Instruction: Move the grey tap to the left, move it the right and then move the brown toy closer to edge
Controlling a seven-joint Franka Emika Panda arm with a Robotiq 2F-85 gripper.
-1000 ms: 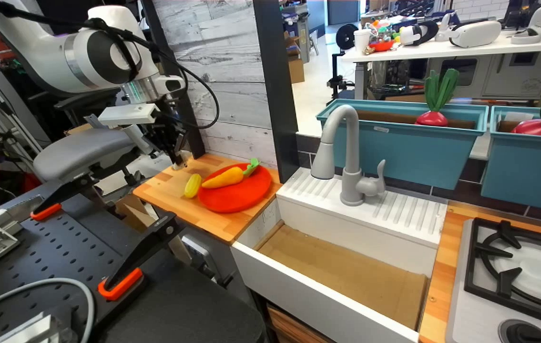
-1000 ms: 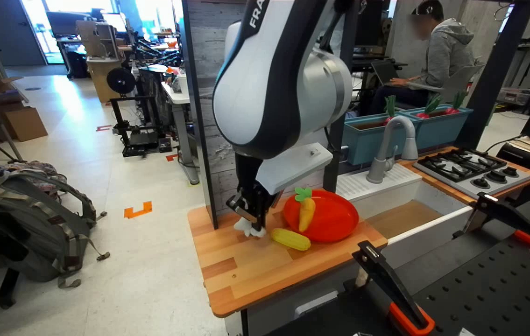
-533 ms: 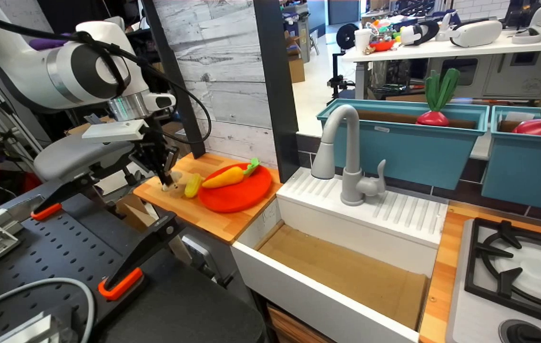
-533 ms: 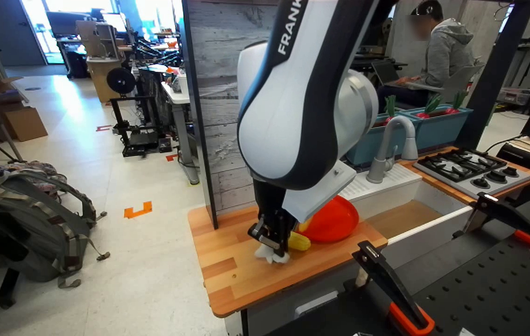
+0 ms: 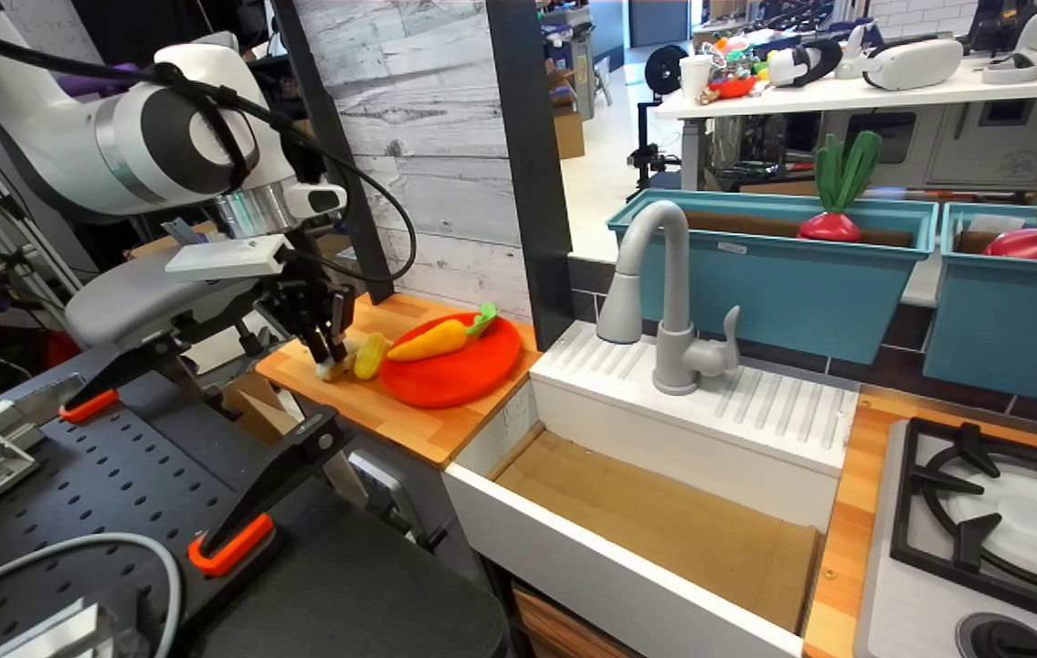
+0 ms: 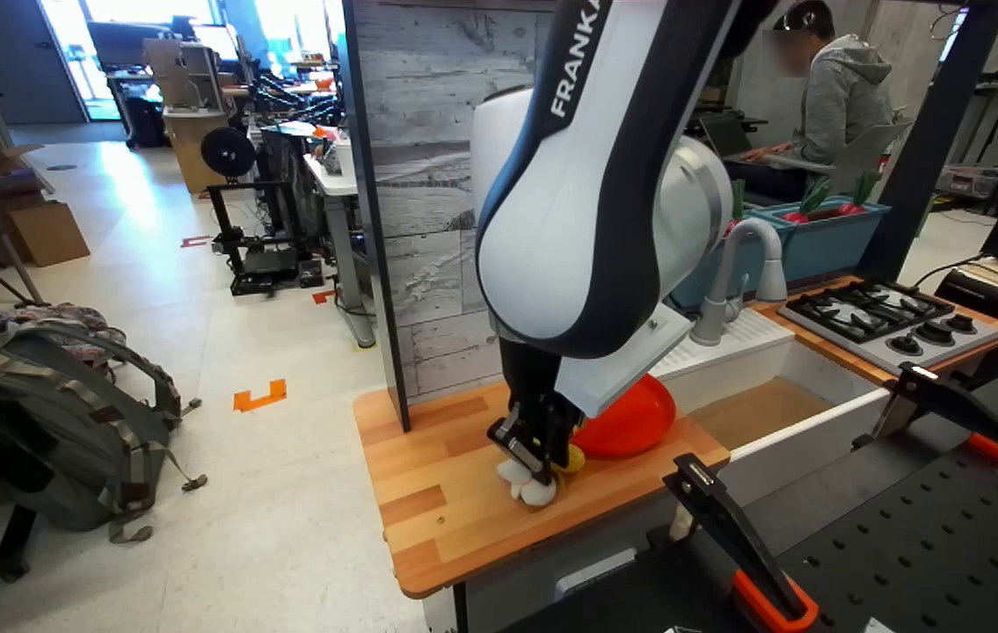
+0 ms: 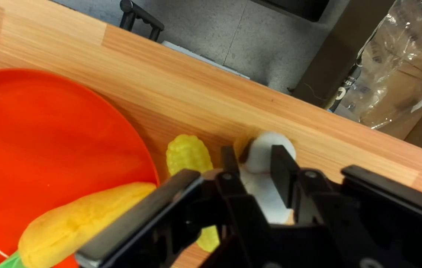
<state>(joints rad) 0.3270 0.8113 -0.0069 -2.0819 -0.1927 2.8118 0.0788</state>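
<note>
The white toy (image 7: 242, 146), with pale white lobes (image 7: 264, 154) and a small brown patch, lies on the wooden board. Its white part also shows in both exterior views (image 5: 330, 370) (image 6: 536, 492). My gripper (image 7: 254, 152) is low over it, pointing down in both exterior views (image 5: 333, 355) (image 6: 553, 470). Its fingers (image 7: 283, 171) stand partly apart, with the toy under and between the tips; one finger covers part of a white lobe. The board's front edge (image 7: 196, 65) runs just beyond the toy. The grey tap (image 5: 675, 274) stands behind the sink with its spout to the left in that exterior view.
A yellow corn toy (image 7: 186, 152) lies right beside my gripper. A red-orange plate (image 7: 47, 130) with a yellow carrot toy (image 7: 80, 223) is next to it. The white sink (image 5: 609, 567) adjoins the board. A black clamp (image 6: 732, 519) stands near the board's front corner.
My gripper and the toy have moved away from the wall toward the board's front edge. In the last half second the fingers have parted, and the white toy shows between them. The tap has not moved.
</note>
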